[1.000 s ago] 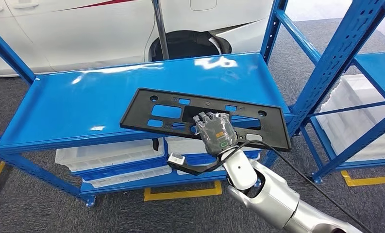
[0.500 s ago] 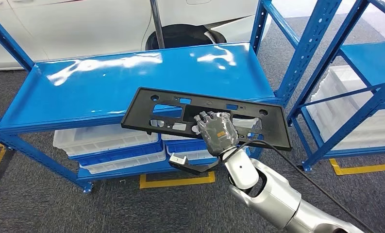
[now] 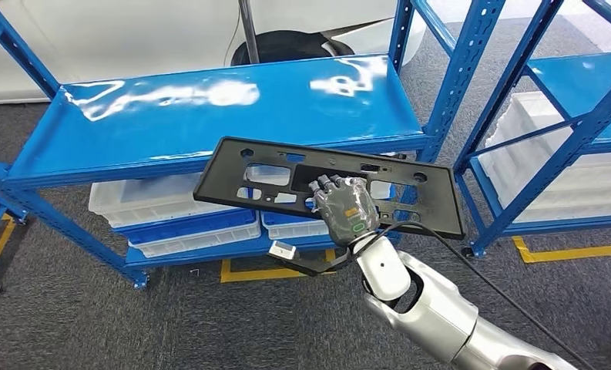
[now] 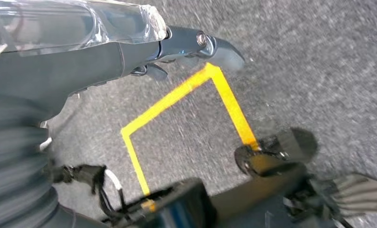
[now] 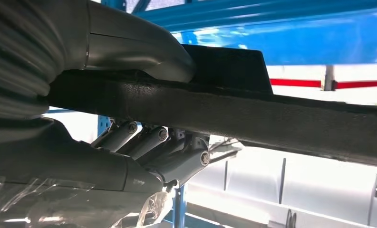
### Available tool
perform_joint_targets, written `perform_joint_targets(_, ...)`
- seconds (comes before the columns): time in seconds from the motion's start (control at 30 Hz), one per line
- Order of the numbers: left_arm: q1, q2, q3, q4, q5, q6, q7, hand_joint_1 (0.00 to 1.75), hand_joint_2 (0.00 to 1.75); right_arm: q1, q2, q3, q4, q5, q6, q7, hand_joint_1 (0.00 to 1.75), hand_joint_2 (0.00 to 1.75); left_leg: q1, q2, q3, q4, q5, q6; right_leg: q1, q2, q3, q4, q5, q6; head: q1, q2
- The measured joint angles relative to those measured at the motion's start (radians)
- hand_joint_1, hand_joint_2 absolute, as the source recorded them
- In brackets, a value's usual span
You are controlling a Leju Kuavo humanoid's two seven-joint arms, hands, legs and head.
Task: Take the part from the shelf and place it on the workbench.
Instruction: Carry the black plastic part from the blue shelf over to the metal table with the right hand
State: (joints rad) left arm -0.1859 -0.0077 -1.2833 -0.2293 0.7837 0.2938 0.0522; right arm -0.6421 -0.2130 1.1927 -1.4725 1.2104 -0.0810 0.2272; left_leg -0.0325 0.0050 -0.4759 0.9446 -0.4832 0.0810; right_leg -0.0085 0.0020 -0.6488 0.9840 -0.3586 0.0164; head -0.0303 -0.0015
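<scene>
Before the blue shelf (image 3: 209, 116), right hand (image 3: 347, 210) fingers (image 5: 148, 140) grip the black part (image 3: 410, 202); left hand (image 4: 82, 57) fingers unclear.

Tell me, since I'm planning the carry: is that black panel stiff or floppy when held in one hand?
Probably stiff: the panel stays flat though the right hand grips only its near edge. Likely light, being thin with many cutouts. Its length beyond the hand could make it tilt.
</scene>
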Motion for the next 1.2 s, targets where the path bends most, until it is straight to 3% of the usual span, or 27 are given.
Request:
perform_joint_targets(0.07, 0.002, -0.001, 0.0, 0.0, 0.001, 0.0, 0.002, 0.0, 1.75, 0.001, 0.003, 0.0, 0.0, -0.014, 0.0, -0.006, 1.75, 1.75, 0.001, 0.001, -0.005, -0.021, 0.031, -0.003, -0.004, 0.001, -0.005, -0.005, 0.004, 0.012, -0.002, 0.0)
perform_joint_targets(0.1, 0.002, -0.001, 0.0, 0.0, 0.001, 0.0, 0.002, 0.0, 1.75, 0.0, 0.003, 0.0, 0.0, -0.023, 0.001, -0.011, 1.75, 1.75, 0.004, 0.002, -0.011, -0.031, 0.047, -0.005, -0.003, 0.001, -0.012, 0.009, -0.018, 0.016, -0.002, 0.0)
perform_joint_targets(0.13, 0.002, -0.001, 0.0, 0.0, 0.002, 0.0, 0.002, 0.0, 1.75, -0.001, 0.003, 0.0, 0.0, -0.031, 0.003, -0.016, 1.75, 1.75, 0.008, 0.004, -0.018, -0.039, 0.062, -0.007, -0.002, 0.002, -0.023, 0.044, -0.059, 0.021, -0.002, 0.0)
perform_joint_targets(0.2, 0.002, -0.001, 0.0, 0.0, 0.003, -0.001, 0.002, 0.0, 1.75, -0.002, 0.003, 0.001, 0.0, -0.039, 0.005, -0.023, 1.75, 1.75, 0.009, 0.005, -0.043, -0.039, 0.084, -0.007, -0.004, 0.001, -0.052, 0.165, -0.159, 0.029, -0.001, 0.0)
perform_joint_targets(0.23, 0.003, -0.002, 0.0, 0.0, 0.003, -0.001, 0.002, 0.0, 1.75, -0.002, 0.003, 0.001, 0.0, -0.041, 0.006, -0.025, 1.75, 1.75, 0.01, 0.005, -0.058, -0.038, 0.095, -0.008, -0.005, 0.001, -0.061, 0.226, -0.185, 0.034, -0.001, 0.0)
perform_joint_targets(0.27, 0.003, -0.003, 0.0, 0.0, 0.003, -0.002, 0.002, 0.0, 1.75, -0.002, 0.003, 0.001, 0.0, -0.043, 0.007, -0.027, 1.75, 1.75, 0.011, 0.005, -0.073, -0.035, 0.106, -0.01, -0.006, 0.001, -0.06, 0.264, -0.186, 0.038, -0.001, 0.0)
perform_joint_targets(0.3, 0.003, -0.003, 0.0, 0.0, 0.003, -0.001, 0.002, 0.0, 1.75, -0.003, 0.003, 0.001, 0.0, -0.045, 0.009, -0.028, 1.75, 1.75, 0.013, 0.005, -0.089, -0.031, 0.116, -0.012, -0.007, 0.001, -0.044, 0.271, -0.165, 0.042, -0.001, 0.0)
perform_joint_targets(0.37, 0.002, -0.004, 0.0, 0.0, 0.004, -0.001, 0.002, 0.0, 1.75, -0.006, 0.003, 0.001, 0.0, -0.047, 0.011, -0.029, 1.75, 1.75, 0.017, 0.005, -0.122, -0.016, 0.131, -0.02, -0.011, 0.0, 0.038, 0.184, -0.118, 0.048, -0.001, 0.0)
perform_joint_targets(0.43, 0.0, -0.003, 0.0, 0.0, 0.005, 0.0, 0.001, 0.0, 1.75, -0.012, 0.005, 0.001, 0.0, -0.049, 0.012, -0.03, 1.75, 1.75, 0.016, 0.004, -0.148, 0.003, 0.142, -0.03, -0.01, 0.001, 0.13, 0.05, -0.127, 0.045, 0.0, 0.0)
perform_joint_targets(0.47, -0.001, -0.003, 0.001, 0.0, 0.005, 0.001, 0.001, 0.0, 1.75, -0.016, 0.006, 0.001, 0.0, -0.049, 0.012, -0.03, 1.75, 1.75, 0.015, 0.004, -0.155, 0.009, 0.149, -0.035, -0.008, 0.002, 0.154, 0.008, -0.142, 0.038, 0.0, 0.0)
perform_joint_targets(0.53, 0.0, -0.003, 0.001, 0.0, 0.005, 0.001, 0.0, 0.0, 1.75, -0.02, 0.007, 0.001, 0.0, -0.052, 0.012, -0.03, 1.75, 1.75, 0.017, 0.004, -0.164, 0.01, 0.165, -0.047, -0.003, 0.002, 0.155, -0.013, -0.143, 0.015, -0.001, 0.0)
perform_joint_targets(0.57, 0.001, -0.003, 0.001, 0.0, 0.005, 0.001, 0.0, 0.0, 1.75, -0.021, 0.007, 0.001, 0.0, -0.053, 0.013, -0.03, 1.75, 1.75, 0.019, 0.004, -0.169, 0.013, 0.163, -0.053, -0.004, 0.001, 0.148, -0.014, -0.135, 0.004, -0.001, 0.0)
perform_joint_targets(0.6, 0.001, -0.002, 0.001, 0.0, 0.005, 0.001, 0.0, 0.0, 1.75, -0.023, 0.007, 0.001, 0.0, -0.055, 0.013, -0.03, 1.75, 1.75, 0.022, 0.003, -0.178, 0.029, 0.141, -0.06, -0.005, 0.0, 0.139, -0.015, -0.124, -0.006, -0.001, 0.0)
perform_joint_targets(0.67, -0.001, -0.002, 0.002, 0.0, 0.005, 0.001, 0.0, 0.0, 1.75, -0.025, 0.008, 0.001, 0.0, -0.057, 0.014, -0.03, 1.75, 1.75, 0.029, 0.003, -0.205, 0.121, 0.046, -0.076, -0.008, -0.002, 0.115, -0.016, -0.101, -0.019, -0.003, 0.0)
perform_joint_targets(0.7, -0.003, -0.002, 0.003, 0.0, 0.005, 0.001, 0.0, 0.0, 1.75, -0.026, 0.008, 0.001, 0.0, -0.058, 0.014, -0.03, 1.75, 1.75, 0.033, 0.003, -0.219, 0.19, -0.008, -0.084, -0.008, -0.002, 0.101, -0.016, -0.089, -0.021, -0.004, 0.0)
perform_joint_targets(0.73, -0.004, -0.002, 0.003, 0.0, 0.005, 0.001, 0.0, 0.0, 1.75, -0.026, 0.009, 0.002, 0.0, -0.058, 0.014, -0.03, 1.75, 1.75, 0.036, 0.003, -0.228, 0.256, -0.042, -0.089, -0.008, -0.002, 0.086, -0.016, -0.078, -0.021, -0.004, 0.0)
perform_joint_targets(0.77, -0.005, -0.002, 0.004, 0.0, 0.005, 0.001, 0.0, 0.0, 1.75, -0.026, 0.009, 0.002, 0.0, -0.058, 0.014, -0.03, 1.75, 1.75, 0.039, 0.003, -0.228, 0.302, -0.052, -0.092, -0.008, -0.002, 0.071, -0.015, -0.067, -0.02, -0.004, 0.0)
perform_joint_targets(0.8, -0.005, -0.002, 0.004, 0.0, 0.005, 0.001, 0.0, 0.0, 1.75, -0.026, 0.009, 0.002, 0.0, -0.058, 0.014, -0.03, 1.75, 1.75, 0.041, 0.003, -0.213, 0.317, -0.041, -0.093, -0.008, -0.002, 0.056, -0.015, -0.056, -0.019, -0.004, 0.0)
perform_joint_targets(0.87, -0.003, -0.002, 0.004, 0.0, 0.004, 0.0, 0.001, 0.0, 1.75, -0.026, 0.009, 0.002, 0.0, -0.058, 0.015, -0.03, 1.75, 1.75, 0.042, 0.002, -0.135, 0.239, 0.008, -0.087, -0.008, 0.0, 0.029, -0.015, -0.034, -0.014, -0.004, 0.0)
perform_joint_targets(0.93, -0.001, -0.001, 0.004, 0.0, 0.004, 0.0, 0.002, 0.0, 1.75, -0.026, 0.009, 0.002, 0.0, -0.058, 0.014, -0.03, 1.75, 1.75, 0.037, 0.001, -0.026, 0.08, 0.011, -0.074, -0.007, 0.0, 0.009, -0.015, -0.013, -0.004, -0.004, 0.0)
perform_joint_targets(0.97, -0.001, -0.001, 0.004, 0.0, 0.004, 0.0, 0.002, 0.0, 1.75, -0.027, 0.009, 0.002, 0.0, -0.058, 0.014, -0.03, 1.75, 1.75, 0.033, 0.0, 0.009, 0.02, 0.002, -0.067, -0.007, 0.0, 0.003, -0.017, -0.003, 0.002, -0.004, 0.0)
perform_joint_targets(1.0, 0.0, 0.0, 0.004, 0.0, 0.004, 0.0, 0.002, 0.0, 1.75, -0.027, 0.01, 0.002, 0.0, -0.058, 0.014, -0.03, 1.75, 1.75, 0.028, 0.0, 0.025, -0.016, -0.007, -0.062, -0.008, -0.002, 0.0, -0.021, 0.008, 0.008, -0.004, 0.0)
perform_joint_targets(1.07, 0.003, 0.0, 0.004, 0.0, 0.004, 0.0, 0.002, 0.0, 1.75, -0.027, 0.01, 0.002, 0.0, -0.058, 0.015, -0.03, 1.75, 1.75, 0.026, 0.002, 0.018, -0.03, 0.007, -0.05, -0.012, -0.003, -0.004, -0.029, 0.024, 0.021, -0.004, 0.0)
perform_joint_targets(1.1, 0.004, 0.0, 0.004, 0.0, 0.004, 0.0, 0.002, 0.0, 1.75, -0.027, 0.01, 0.003, 0.001, -0.058, 0.015, -0.031, 1.75, 1.75, 0.027, 0.003, 0.01, -0.034, 0.02, -0.042, -0.012, -0.003, -0.011, -0.02, 0.01, 0.026, -0.005, 0.0)
perform_joint_targets(1.13, 0.005, 0.0, 0.004, 0.0, 0.004, 0.0, 0.002, 0.0, 1.75, -0.027, 0.009, 0.003, 0.001, -0.058, 0.015, -0.031, 1.75, 1.75, 0.028, 0.004, 0.0, -0.037, 0.034, -0.034, -0.012, -0.002, -0.022, 0.008, -0.026, 0.029, -0.004, 0.0)
perform_joint_targets(1.2, 0.005, 0.0, 0.004, 0.0, 0.004, 0.0, 0.002, 0.0, 1.75, -0.027, 0.009, 0.004, 0.001, -0.058, 0.015, -0.031, 1.75, 1.75, 0.027, 0.006, -0.024, -0.038, 0.057, -0.022, -0.011, -0.002, -0.054, 0.125, -0.133, 0.03, -0.003, 0.0)
